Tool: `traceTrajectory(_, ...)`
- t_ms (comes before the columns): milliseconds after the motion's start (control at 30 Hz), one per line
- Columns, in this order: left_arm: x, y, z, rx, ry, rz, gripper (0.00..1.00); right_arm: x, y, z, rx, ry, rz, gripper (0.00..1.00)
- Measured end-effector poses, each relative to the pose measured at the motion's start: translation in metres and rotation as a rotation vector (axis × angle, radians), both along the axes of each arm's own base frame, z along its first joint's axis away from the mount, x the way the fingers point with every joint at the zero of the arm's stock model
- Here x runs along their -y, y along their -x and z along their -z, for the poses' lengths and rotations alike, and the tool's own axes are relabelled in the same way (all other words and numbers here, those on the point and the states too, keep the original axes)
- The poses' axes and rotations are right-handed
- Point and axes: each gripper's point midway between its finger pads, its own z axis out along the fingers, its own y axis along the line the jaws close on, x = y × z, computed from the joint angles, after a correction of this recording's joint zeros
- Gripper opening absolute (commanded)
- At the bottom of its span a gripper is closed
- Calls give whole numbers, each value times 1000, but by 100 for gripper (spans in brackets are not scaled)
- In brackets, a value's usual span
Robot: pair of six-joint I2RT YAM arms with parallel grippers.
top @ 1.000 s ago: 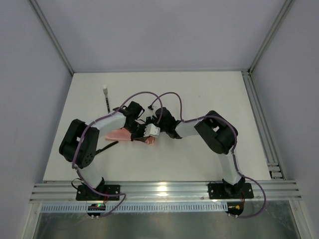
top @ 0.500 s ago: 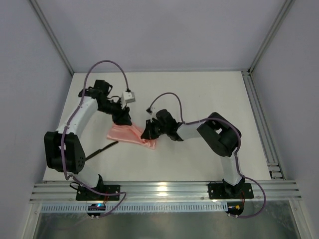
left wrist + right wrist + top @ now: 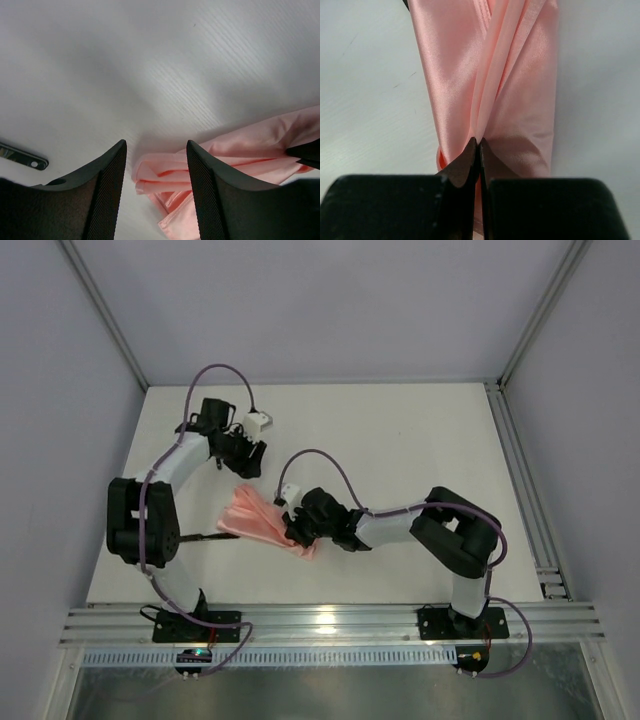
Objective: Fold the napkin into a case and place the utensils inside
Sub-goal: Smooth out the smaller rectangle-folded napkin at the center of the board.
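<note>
Both arms are bolted at the near edge of the white table point(image 3: 420, 440) and reach inward. The right arm bends low across the middle, and the right gripper point(image 3: 295, 530) sits on the near right end of the napkin point(image 3: 255, 515). In the right wrist view its 2 fingertips point(image 3: 470, 156) are pressed tight together with no gap, pinching a raised pleat of the pink cloth. Folds fan away from the pinch along the sheet.

The napkin lies on the table, near the middle and a little left. It is gathered into a long wrinkled strip that runs from the right gripper up and to the left, wider at its far end. Its near tip pokes out just past the right gripper.

Left of the napkin, 1 black utensil point(image 3: 205, 537) lies flat on the table. Its right end touches or slips under the napkin's left edge; I cannot tell which. Its left end reaches the left arm's elbow in the top view.

Farther back, the left gripper point(image 3: 248, 464) is just beyond the napkin's far end, pointing down toward it. Its fingers point(image 3: 107, 185) stand clearly apart and hold nothing. Between them the left wrist view shows bare table and the rumpled, layered end of the napkin, which lies apart from both fingers. At the left edge of that view, the end of a slim dark piece point(image 3: 25, 157) with a small hole lies on the table.
</note>
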Motion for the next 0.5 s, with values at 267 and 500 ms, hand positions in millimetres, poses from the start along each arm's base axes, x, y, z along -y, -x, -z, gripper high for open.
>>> traceTrajectory(267, 36, 14, 22, 14, -146, 169, 54, -2, 8, -1, 202, 98, -82, 4)
traceTrajectory(500, 24, 64, 62, -107, -190, 321, 51, -3, 15, -1, 274, 133, -127, 4)
